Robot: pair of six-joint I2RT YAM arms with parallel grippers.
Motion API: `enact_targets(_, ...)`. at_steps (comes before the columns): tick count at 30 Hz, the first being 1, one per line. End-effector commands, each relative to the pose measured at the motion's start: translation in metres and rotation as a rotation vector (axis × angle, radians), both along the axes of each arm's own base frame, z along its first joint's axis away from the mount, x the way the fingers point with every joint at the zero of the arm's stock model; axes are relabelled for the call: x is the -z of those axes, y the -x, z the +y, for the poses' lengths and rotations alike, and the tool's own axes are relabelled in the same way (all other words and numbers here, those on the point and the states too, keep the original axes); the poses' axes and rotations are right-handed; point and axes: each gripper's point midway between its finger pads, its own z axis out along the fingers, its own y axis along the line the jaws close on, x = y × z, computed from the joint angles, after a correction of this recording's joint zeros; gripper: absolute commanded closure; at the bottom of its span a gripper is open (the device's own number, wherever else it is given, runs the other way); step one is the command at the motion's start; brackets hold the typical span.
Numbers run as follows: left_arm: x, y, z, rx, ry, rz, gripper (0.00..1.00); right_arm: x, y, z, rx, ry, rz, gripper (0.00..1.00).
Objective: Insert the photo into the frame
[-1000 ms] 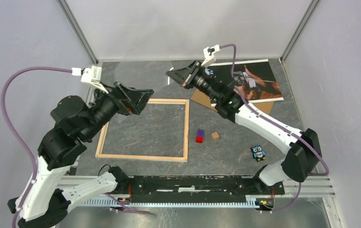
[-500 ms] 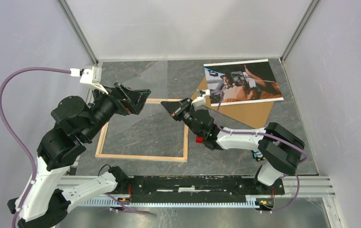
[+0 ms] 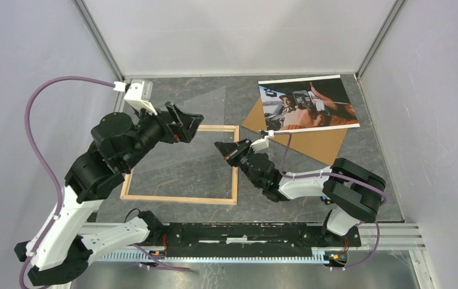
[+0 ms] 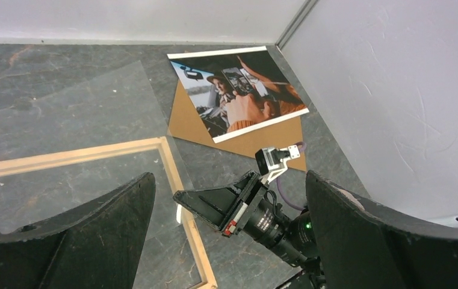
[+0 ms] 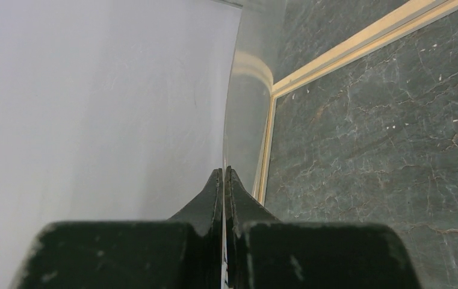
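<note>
The photo [image 3: 307,103] lies flat at the back right on a brown backing board [image 3: 313,143], and the left wrist view shows both, the photo [image 4: 238,90] over the board [image 4: 190,123]. The light wooden frame [image 3: 181,198] lies flat left of centre, with the table showing inside it. My right gripper [image 3: 219,146] hovers low over the frame's right rail [image 4: 178,180], shut on the edge of a clear sheet [image 5: 247,114]. This sheet [image 4: 82,102] stretches over the frame toward the back. My left gripper [image 3: 190,120] hangs open above the frame's far rail, holding nothing.
Grey enclosure walls close in the left, back and right sides. A metal rail [image 3: 262,232] carrying both arm bases runs along the near edge. The right forearm [image 3: 301,180] lies across the table right of the frame.
My right gripper swung from the back middle, beside the photo, down to the frame's right rail, uncovering the photo. The left arm dipped slightly.
</note>
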Motion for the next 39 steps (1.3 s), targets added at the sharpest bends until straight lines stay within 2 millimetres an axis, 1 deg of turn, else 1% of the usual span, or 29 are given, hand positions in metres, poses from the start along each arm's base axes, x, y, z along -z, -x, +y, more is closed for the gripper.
enact_targets(1,-0.017,0.005,-0.008,0.068,-0.007,-0.046,0.00,-0.033,-0.002,0.002,-0.005,-0.113,-0.025,1.00)
enact_targets(5,-0.017,0.010,-0.001,0.064,-0.041,-0.027,0.00,-0.028,0.002,0.015,-0.056,-0.127,-0.015,1.00)
enact_targets(8,-0.018,0.013,0.007,0.047,-0.060,-0.030,0.00,-0.023,0.010,0.026,-0.090,-0.127,-0.007,1.00)
enact_targets(12,-0.015,0.012,0.018,0.007,-0.101,-0.031,0.00,-0.014,0.020,0.033,-0.116,-0.137,0.010,1.00)
enact_targets(13,-0.015,0.012,0.019,0.003,-0.109,-0.030,0.00,-0.014,0.023,0.035,-0.122,-0.140,0.008,1.00)
enact_targets(15,-0.012,0.010,0.019,-0.002,-0.121,-0.026,0.00,-0.006,0.028,0.037,-0.129,-0.118,0.017,1.00)
enact_targets(19,-0.004,0.006,0.016,-0.002,-0.140,-0.011,0.00,0.007,0.035,0.034,-0.132,-0.113,0.031,1.00)
enact_targets(22,0.004,0.002,0.011,0.006,-0.158,0.005,0.00,0.018,0.040,0.026,-0.135,-0.078,0.034,1.00)
enact_targets(23,0.007,0.001,0.009,0.008,-0.164,0.009,0.00,0.022,0.041,0.023,-0.134,-0.060,0.028,0.99)
enact_targets(25,0.015,-0.002,0.007,0.009,-0.173,0.018,0.00,0.033,0.044,0.019,-0.134,-0.025,0.033,0.92)
enact_targets(26,0.017,-0.003,0.006,0.008,-0.173,0.021,0.00,0.036,0.045,0.017,-0.142,-0.010,0.029,0.92)
enact_targets(30,0.027,-0.008,0.000,0.012,-0.190,0.038,0.00,0.045,0.052,0.018,-0.185,0.015,0.013,1.00)
enact_targets(34,0.037,-0.015,-0.001,-0.002,-0.225,0.045,0.00,0.050,0.059,0.016,-0.216,0.015,0.001,1.00)
enact_targets(39,0.049,-0.027,-0.007,-0.019,-0.247,0.042,0.00,0.053,0.061,0.018,-0.231,0.006,-0.003,1.00)
